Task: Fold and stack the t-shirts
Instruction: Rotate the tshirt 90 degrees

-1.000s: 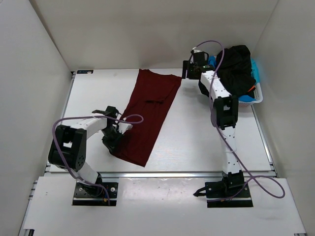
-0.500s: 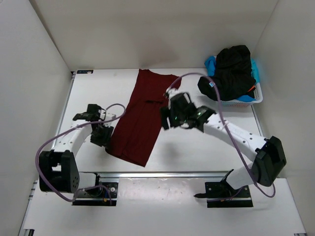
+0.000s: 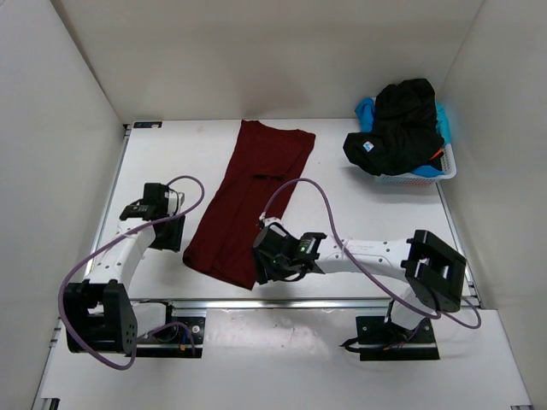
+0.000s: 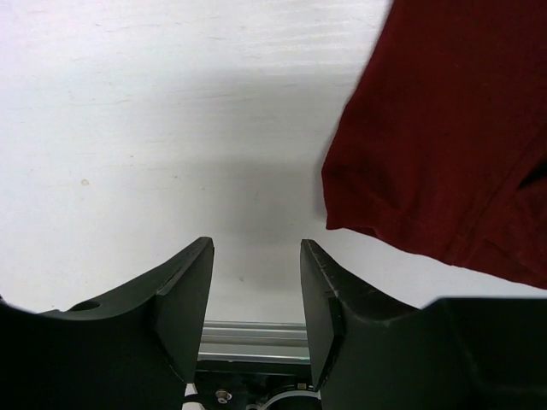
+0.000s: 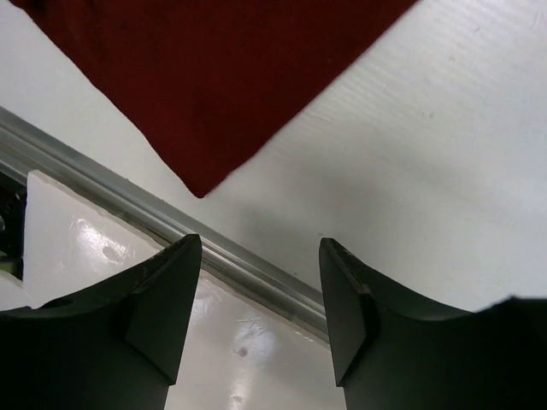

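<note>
Top: dark red t-shirt lies flat as a long strip mid-surface, running far to near. Black t-shirt and light blue t-shirt are heaped in the white basket, far right. Left tool sits just left of the red shirt's near end, right tool at its near right corner.
Left wrist: we see fingers apart, nothing between them, shirt hem off to the right.
Right wrist: fingers apart and empty, above the near rail, shirt corner just beyond.
</note>
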`<state>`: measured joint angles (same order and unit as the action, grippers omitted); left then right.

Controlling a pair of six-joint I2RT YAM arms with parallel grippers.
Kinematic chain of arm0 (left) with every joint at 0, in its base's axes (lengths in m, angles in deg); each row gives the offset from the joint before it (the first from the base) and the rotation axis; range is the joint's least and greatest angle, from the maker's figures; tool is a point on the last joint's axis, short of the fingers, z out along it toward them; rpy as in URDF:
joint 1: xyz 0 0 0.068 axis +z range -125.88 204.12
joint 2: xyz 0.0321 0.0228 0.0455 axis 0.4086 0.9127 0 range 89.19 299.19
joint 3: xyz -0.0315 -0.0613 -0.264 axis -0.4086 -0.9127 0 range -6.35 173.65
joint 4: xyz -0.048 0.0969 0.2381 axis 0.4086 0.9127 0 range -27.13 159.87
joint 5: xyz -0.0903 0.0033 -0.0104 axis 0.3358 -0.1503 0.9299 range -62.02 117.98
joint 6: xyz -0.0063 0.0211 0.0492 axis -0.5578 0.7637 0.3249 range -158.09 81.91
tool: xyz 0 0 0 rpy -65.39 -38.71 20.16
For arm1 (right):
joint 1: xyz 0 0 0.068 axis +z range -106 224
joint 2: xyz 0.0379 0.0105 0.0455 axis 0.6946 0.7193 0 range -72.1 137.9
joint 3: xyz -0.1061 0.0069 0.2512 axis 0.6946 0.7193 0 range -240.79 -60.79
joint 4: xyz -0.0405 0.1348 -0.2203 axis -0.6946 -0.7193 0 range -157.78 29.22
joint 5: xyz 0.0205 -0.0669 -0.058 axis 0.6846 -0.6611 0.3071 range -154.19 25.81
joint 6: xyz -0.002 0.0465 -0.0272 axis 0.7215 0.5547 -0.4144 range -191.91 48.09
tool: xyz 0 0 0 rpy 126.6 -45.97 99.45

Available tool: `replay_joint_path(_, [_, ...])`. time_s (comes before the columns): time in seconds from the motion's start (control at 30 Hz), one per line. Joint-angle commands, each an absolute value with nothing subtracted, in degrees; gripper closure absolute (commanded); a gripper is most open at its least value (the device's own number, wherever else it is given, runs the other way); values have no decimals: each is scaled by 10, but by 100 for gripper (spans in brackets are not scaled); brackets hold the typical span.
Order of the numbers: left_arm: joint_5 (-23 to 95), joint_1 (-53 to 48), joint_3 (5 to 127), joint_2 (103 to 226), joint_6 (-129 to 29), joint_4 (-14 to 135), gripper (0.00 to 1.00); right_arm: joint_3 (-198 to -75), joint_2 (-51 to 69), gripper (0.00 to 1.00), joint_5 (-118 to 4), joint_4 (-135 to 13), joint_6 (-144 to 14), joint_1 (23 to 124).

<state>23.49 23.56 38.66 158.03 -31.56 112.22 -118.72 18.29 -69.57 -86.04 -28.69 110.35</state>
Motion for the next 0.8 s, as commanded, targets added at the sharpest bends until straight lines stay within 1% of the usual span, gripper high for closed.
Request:
replay_joint_path(0.0, [200,227,394,1557,-335,1103,44,-1202,199,46,-742,-816,-194,1127])
replay_joint_path(0.1, [207,231,403,1554,-336,1114,43,-1229,230,45,-750,-849,-155,1137])
replay_joint_path(0.2, [218,220,402,1549,-336,1111,42,-1213,226,44,-752,-817,-126,1131])
replay_joint_path(0.27, [221,210,394,1548,-333,1103,41,-1198,227,43,-748,-825,-93,1125])
replay_joint_path(0.37, [232,204,391,1557,-333,1103,42,-1200,237,44,-740,-823,-78,1114])
replay_joint_path(0.4, [231,209,389,1558,-334,1103,42,-1210,244,41,-739,-814,-76,1116])
replay_joint_path(0.43, [231,210,393,1554,-332,1104,42,-1221,259,42,-740,-818,-84,1118])
replay_joint_path(0.5, [234,210,389,1554,-326,1106,41,-1276,292,42,-750,-864,-90,1119])
replay_joint_path(0.57, [237,200,385,1554,-326,1106,41,-1305,313,41,-755,-891,-82,1125])
replay_joint_path(0.6, [234,193,383,1555,-328,1103,43,-1311,328,42,-754,-907,-86,1123])
replay_joint_path(0.77, [244,192,385,1549,-326,1102,41,-1340,360,42,-760,-986,-51,1129])
